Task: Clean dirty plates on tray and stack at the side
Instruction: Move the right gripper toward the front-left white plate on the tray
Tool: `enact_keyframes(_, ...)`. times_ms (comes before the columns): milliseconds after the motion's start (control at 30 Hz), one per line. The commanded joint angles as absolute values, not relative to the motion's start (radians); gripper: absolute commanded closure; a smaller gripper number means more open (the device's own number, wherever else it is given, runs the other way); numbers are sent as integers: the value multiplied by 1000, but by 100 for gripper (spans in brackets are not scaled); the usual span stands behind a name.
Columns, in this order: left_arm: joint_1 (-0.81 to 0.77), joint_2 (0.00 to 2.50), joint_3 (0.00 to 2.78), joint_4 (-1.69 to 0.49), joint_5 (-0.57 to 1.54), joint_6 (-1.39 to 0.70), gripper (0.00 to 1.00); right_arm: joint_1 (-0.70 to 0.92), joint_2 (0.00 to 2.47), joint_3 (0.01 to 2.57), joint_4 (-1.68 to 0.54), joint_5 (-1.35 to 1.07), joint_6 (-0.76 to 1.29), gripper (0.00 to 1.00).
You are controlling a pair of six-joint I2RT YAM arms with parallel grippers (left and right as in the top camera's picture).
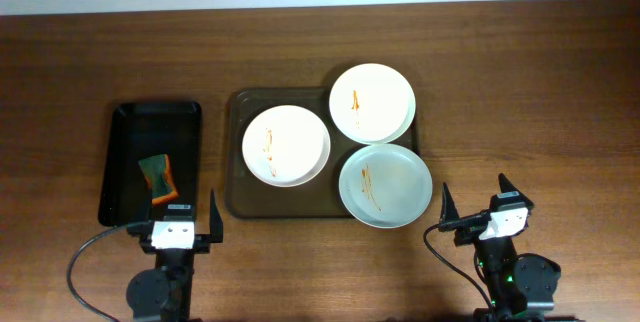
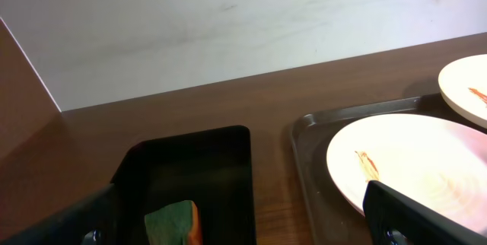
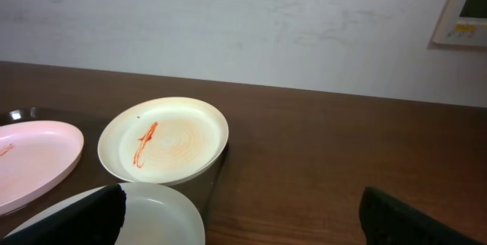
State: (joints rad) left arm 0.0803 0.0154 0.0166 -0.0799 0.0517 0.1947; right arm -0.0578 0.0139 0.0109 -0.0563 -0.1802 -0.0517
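Grey-green plate (image 1: pixel 385 184) hides the tray's (image 1: pixel 243 202) near-right corner.

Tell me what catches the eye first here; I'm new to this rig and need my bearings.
Three plates streaked with orange-red sauce crowd the dark brown tray mid-table, the two right-hand ones overhanging its rim. Left of it, a green-and-orange sponge lies in a narrow black tray. The left end effector and right end effector sit open at the near edge.
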Motion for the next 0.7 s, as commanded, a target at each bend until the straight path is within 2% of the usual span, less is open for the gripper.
enact_keyframes(0, 76, 7, 9, -80, 45, 211, 0, -52, 8, 6, -64, -175, -44, 2)
enact_keyframes(667, 76, 7, 9, -78, 44, 212, 1, -52, 8, 6, -36, -171, -44, 2)
